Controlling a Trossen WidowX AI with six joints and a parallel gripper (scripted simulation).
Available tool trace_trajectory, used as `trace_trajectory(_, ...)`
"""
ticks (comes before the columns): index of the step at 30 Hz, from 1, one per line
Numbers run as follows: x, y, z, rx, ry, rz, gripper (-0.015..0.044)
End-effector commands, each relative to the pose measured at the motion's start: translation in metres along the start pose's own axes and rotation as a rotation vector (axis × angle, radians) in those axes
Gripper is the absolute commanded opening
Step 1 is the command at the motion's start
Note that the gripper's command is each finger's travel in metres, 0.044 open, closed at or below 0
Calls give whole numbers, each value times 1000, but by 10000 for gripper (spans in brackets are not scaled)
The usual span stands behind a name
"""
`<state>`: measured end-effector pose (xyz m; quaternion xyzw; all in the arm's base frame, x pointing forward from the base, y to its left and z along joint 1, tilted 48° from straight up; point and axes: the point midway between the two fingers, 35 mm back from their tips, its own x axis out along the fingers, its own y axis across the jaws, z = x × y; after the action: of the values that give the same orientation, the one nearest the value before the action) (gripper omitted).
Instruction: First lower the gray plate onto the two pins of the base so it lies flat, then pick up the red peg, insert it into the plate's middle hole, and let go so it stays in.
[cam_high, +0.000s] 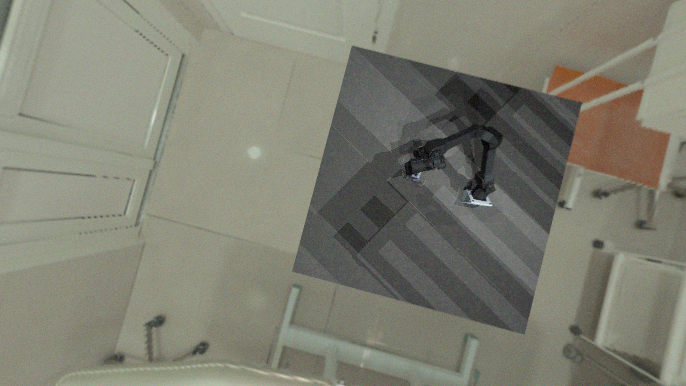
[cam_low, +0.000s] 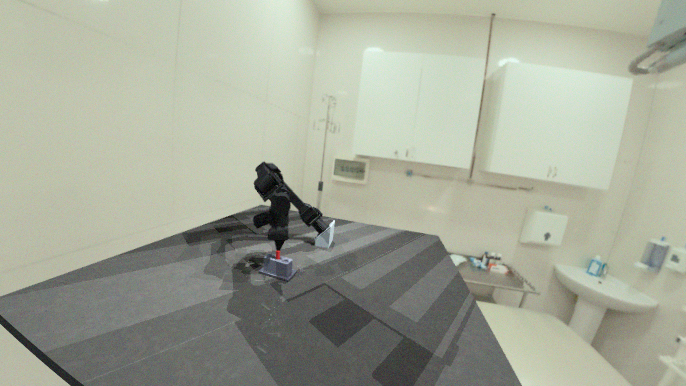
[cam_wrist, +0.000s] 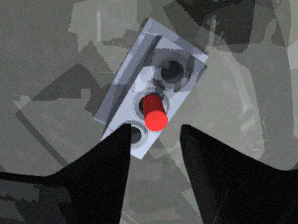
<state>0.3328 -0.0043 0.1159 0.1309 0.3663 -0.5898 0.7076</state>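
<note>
Top view: my dark arm (cam_high: 458, 137) bends over a striped gray bench (cam_high: 320, 240) (cam_low: 150, 330), its wrist above a pale block, mostly hidden.

Exterior view: my gripper (cam_low: 279, 248) points straight down over the red peg (cam_low: 278, 255) (cam_wrist: 154, 114), which rises from the lavender-gray block (cam_low: 281, 268) (cam_wrist: 175, 92), likely so that lowering needed no sideways push.

Wrist view: my gripper (cam_wrist: 156, 131) is released, its two black fingertips parted with nothing gripped between them. The peg stands in the block's middle hole, one round opening on either side; the hole probably keeps it upright without me. Backing straight up should avoid dragging it.
</note>
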Motion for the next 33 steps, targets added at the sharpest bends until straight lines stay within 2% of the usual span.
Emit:
trace_trajectory(1,0,0,0,0,0,0,150)
trace_trajectory(33,-18,-3,-2,-15,-5,-1,150)
